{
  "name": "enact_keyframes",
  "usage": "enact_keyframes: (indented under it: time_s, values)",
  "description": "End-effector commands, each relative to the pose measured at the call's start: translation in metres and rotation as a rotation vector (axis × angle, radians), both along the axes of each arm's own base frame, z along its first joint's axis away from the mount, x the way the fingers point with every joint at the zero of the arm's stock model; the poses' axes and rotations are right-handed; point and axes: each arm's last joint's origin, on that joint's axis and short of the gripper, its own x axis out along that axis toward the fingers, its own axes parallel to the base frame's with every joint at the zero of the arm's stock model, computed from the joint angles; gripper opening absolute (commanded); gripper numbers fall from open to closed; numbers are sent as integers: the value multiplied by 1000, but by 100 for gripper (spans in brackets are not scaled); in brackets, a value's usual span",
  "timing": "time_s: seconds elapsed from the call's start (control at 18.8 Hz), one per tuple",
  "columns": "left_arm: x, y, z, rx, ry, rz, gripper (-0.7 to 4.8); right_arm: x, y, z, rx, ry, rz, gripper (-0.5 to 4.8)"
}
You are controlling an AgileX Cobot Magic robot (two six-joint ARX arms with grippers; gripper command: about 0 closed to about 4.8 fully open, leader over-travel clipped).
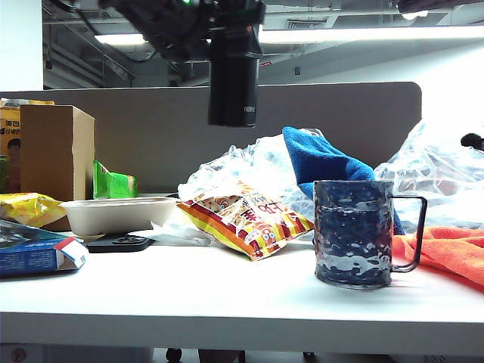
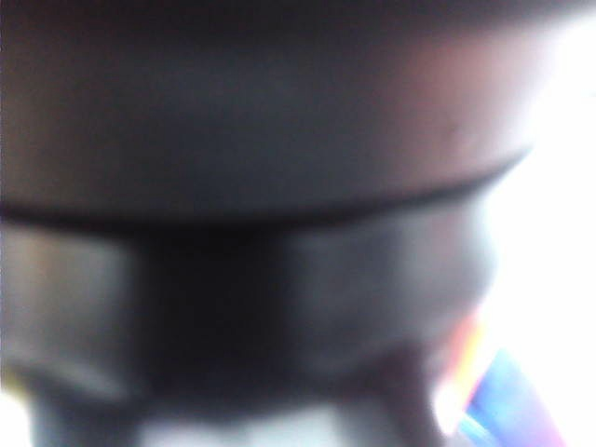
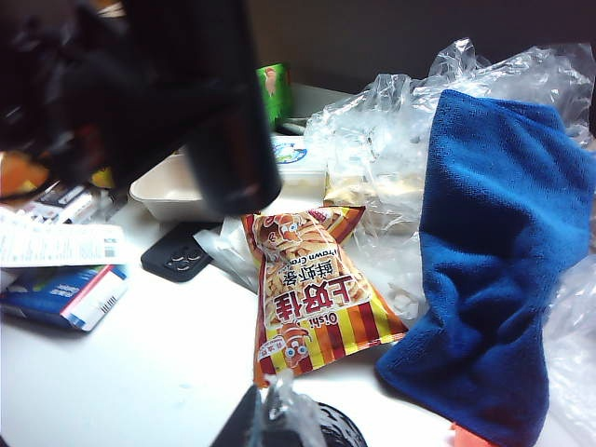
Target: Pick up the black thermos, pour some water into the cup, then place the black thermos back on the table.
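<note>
The black thermos [image 1: 233,79] hangs upright high above the table [image 1: 227,295], left of the cup and well above it. My left gripper [image 1: 227,26] is shut on its upper part. The thermos's dark body [image 2: 279,121] fills the blurred left wrist view. It shows as a blurred dark cylinder [image 3: 223,121] in the right wrist view. The dimpled dark blue cup [image 1: 353,233] stands on the table at the right, its handle pointing right. My right gripper [image 3: 279,419] is shut, with nothing seen in it, well above the table near the snack bag.
A red and yellow snack bag [image 1: 246,219] lies left of the cup. Behind are a blue towel [image 1: 321,162] and clear plastic bags [image 1: 431,174]. A beige tray [image 1: 117,213], a phone [image 1: 119,242] and boxes [image 1: 38,253] fill the left. An orange cloth [image 1: 450,253] lies right.
</note>
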Motion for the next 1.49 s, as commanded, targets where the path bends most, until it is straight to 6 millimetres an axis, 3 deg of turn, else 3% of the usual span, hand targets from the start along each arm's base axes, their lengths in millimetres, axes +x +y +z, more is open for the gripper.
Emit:
enact_keyframes:
  time_s: [0.05,0.11,0.16,0.27,0.43,0.59,0.9,1.17,1.22,1.28,1.33,1.38,1.49]
  values:
    - [-32,22,3,-73,-41,-54,-6,2,1,12,80,-86,-19,-1]
    - [-41,29,-4,-90,-41,-59,-6,4,2,11,80,-81,-17,-1]
    - [-53,39,-27,-116,7,-42,-6,8,5,3,73,-46,-1,-1]
    - [-64,48,-59,-133,41,-27,-6,9,15,-19,118,-30,48,-1]
    - [-71,60,-88,-93,93,69,-6,5,22,-46,131,-5,64,-1]
    - [-59,66,-106,-127,133,79,-6,8,24,-50,126,7,68,-1]
    - [-45,58,-144,-106,170,57,-6,9,24,-50,125,7,69,-1]
    - [-43,56,-154,-88,205,44,2,8,24,-53,110,33,67,-1]
    - [-44,56,-155,-87,211,13,136,8,24,-54,107,38,67,-1]
    - [-44,55,-154,-91,209,-10,335,8,24,-54,104,43,67,-1]
    - [-44,55,-154,-93,205,-11,376,8,24,-55,102,47,67,-1]
    - [-44,55,-153,-95,203,-11,381,8,24,-55,103,49,79,-1]
    - [-44,55,-153,-94,202,-11,476,7,24,-55,104,51,93,-1]
